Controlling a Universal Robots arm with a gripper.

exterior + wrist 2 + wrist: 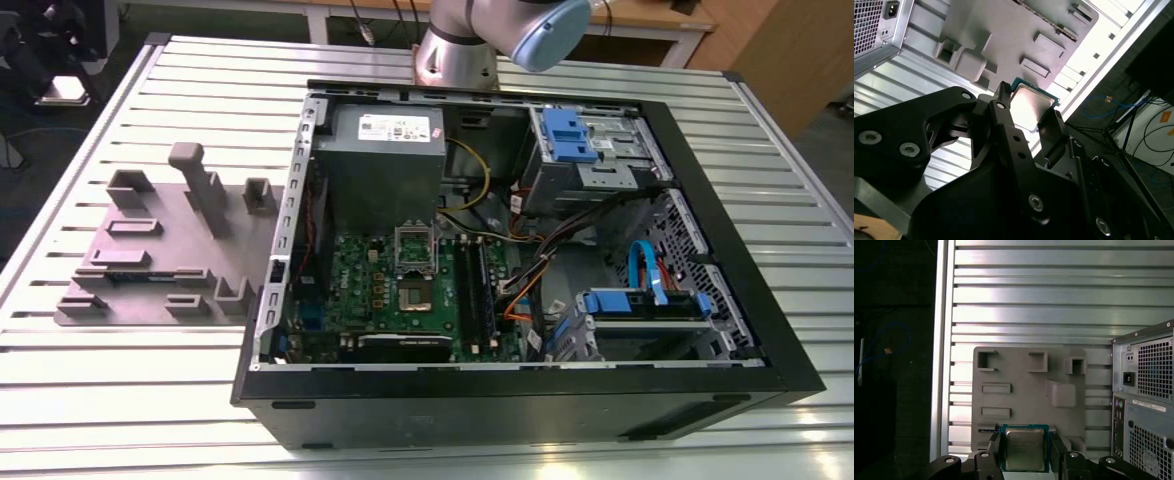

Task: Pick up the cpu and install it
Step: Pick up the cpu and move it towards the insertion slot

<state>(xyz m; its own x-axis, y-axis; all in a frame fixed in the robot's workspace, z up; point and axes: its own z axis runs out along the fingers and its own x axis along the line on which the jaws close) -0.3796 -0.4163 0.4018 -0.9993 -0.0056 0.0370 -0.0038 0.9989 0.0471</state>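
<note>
The cpu (pixel 1024 450) is a small square chip with a silver-grey metal top and a green edge. It sits between my two black fingers (pixel 995 452), and my gripper (pixel 1025 454) is shut on it. In the second wrist view the cpu (pixel 1035 102) shows its broad metal top between the fingertips of the gripper (pixel 1030 117). It hangs well above the grey fixture tray (pixel 1024 390), over the tray's near edge. In the exterior view the open computer case (pixel 747 330) lies on the table, and the motherboard's cpu socket (pixel 418 292) stands uncovered with its bracket raised.
The grey fixture tray (pixel 160 250) with upright posts lies on the slatted metal table (pixel 120 400), to the exterior view's left of the case. The case's rear panel (pixel 1149 390) is beside the tray. Inside are a power supply (pixel 380 135), blue drive bays (pixel 567 135) and cables. Table edge (pixel 944 340) borders dark floor.
</note>
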